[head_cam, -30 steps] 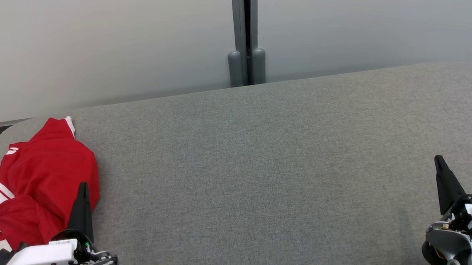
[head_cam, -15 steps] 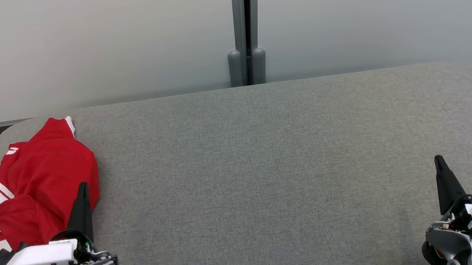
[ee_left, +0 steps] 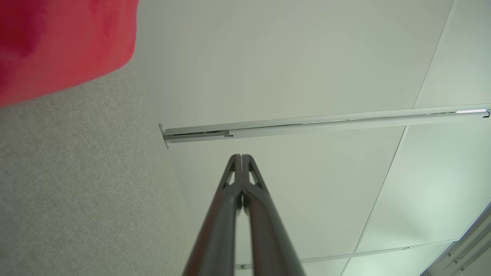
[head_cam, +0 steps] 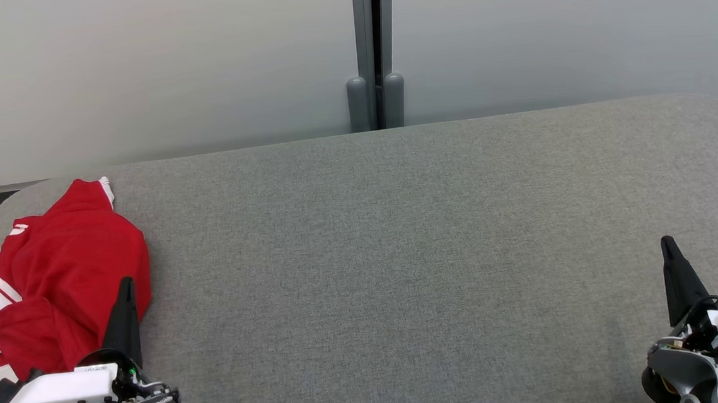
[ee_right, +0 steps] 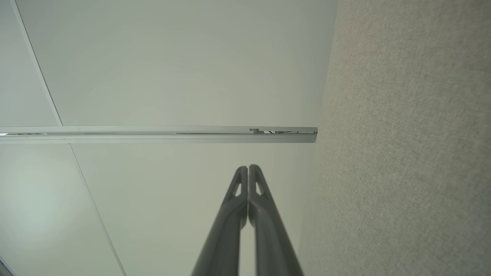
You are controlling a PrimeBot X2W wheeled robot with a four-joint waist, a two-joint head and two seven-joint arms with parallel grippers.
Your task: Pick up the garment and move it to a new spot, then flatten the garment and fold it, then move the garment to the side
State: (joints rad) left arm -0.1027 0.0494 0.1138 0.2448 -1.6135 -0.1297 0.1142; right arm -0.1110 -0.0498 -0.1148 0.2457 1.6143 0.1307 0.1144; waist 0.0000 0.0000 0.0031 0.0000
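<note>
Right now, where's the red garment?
In the head view, the red garment lies crumpled at the left end of the grey table, close beside the left gripper and far from the right gripper.

Bright, even, diffuse light; a faint soft shadow edges the garment [head_cam: 72, 259] just beside the left gripper [head_cam: 126, 282]; the head view is sharp; in the wrist views the fingers [ee_left: 218, 237] blur toward their base; a pale glow lies on the wall [ee_right: 34, 207] left of the right gripper [ee_right: 248, 167].
</note>
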